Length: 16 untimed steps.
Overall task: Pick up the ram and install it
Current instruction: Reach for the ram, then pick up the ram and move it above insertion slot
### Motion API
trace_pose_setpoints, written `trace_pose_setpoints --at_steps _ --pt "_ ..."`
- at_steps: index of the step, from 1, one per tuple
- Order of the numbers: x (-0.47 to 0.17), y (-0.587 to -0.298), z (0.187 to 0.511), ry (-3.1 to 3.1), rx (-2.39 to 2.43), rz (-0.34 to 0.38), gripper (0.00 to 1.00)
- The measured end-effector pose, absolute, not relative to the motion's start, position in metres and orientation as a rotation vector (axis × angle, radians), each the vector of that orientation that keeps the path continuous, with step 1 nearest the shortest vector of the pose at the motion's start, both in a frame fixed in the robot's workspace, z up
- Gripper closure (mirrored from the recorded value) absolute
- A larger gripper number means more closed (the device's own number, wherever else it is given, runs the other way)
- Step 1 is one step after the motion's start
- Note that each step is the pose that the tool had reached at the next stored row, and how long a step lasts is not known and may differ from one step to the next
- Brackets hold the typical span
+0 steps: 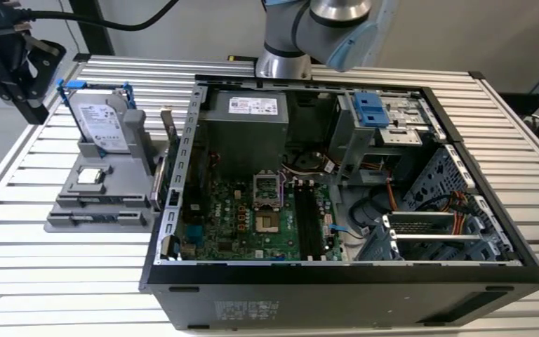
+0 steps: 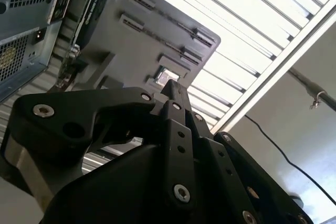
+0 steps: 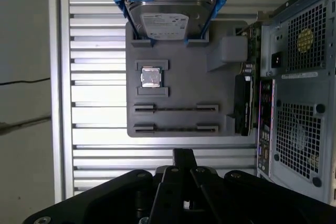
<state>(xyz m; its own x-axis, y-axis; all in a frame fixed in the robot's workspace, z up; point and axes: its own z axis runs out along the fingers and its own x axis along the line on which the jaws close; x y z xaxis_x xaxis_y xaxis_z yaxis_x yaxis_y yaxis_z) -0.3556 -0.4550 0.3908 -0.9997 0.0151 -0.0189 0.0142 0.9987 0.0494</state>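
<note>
My black gripper (image 1: pixel 34 111) hangs high above the table at the exterior view's left, near the grey parts holder (image 1: pixel 110 184). Its fingers meet in one tip (image 3: pixel 182 156) in both wrist views (image 2: pixel 171 91), shut with nothing between them. The holder's two long slots each carry a thin dark strip seen edge-on, which looks like the ram (image 3: pixel 176 108) and a second stick (image 3: pixel 176 128). The gripper stays apart from both, off the holder's slotted end. In the open computer case (image 1: pixel 344 277), the black memory slots (image 1: pixel 311 223) lie on the green motherboard.
On the holder stand a silver hard drive (image 3: pixel 168 22) in a blue bracket and a small square processor (image 3: pixel 151 77). A dark expansion card (image 3: pixel 242 103) stands between holder and case. The table top (image 1: pixel 54 267) is slatted metal. The arm's base (image 1: pixel 283 63) rises behind the case.
</note>
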Motion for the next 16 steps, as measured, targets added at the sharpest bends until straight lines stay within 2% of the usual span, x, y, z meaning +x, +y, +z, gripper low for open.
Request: trace_pose_setpoints --at_steps 16 --pt "-0.3556 -0.4558 0.3908 3.122 -0.007 0.077 1.00"
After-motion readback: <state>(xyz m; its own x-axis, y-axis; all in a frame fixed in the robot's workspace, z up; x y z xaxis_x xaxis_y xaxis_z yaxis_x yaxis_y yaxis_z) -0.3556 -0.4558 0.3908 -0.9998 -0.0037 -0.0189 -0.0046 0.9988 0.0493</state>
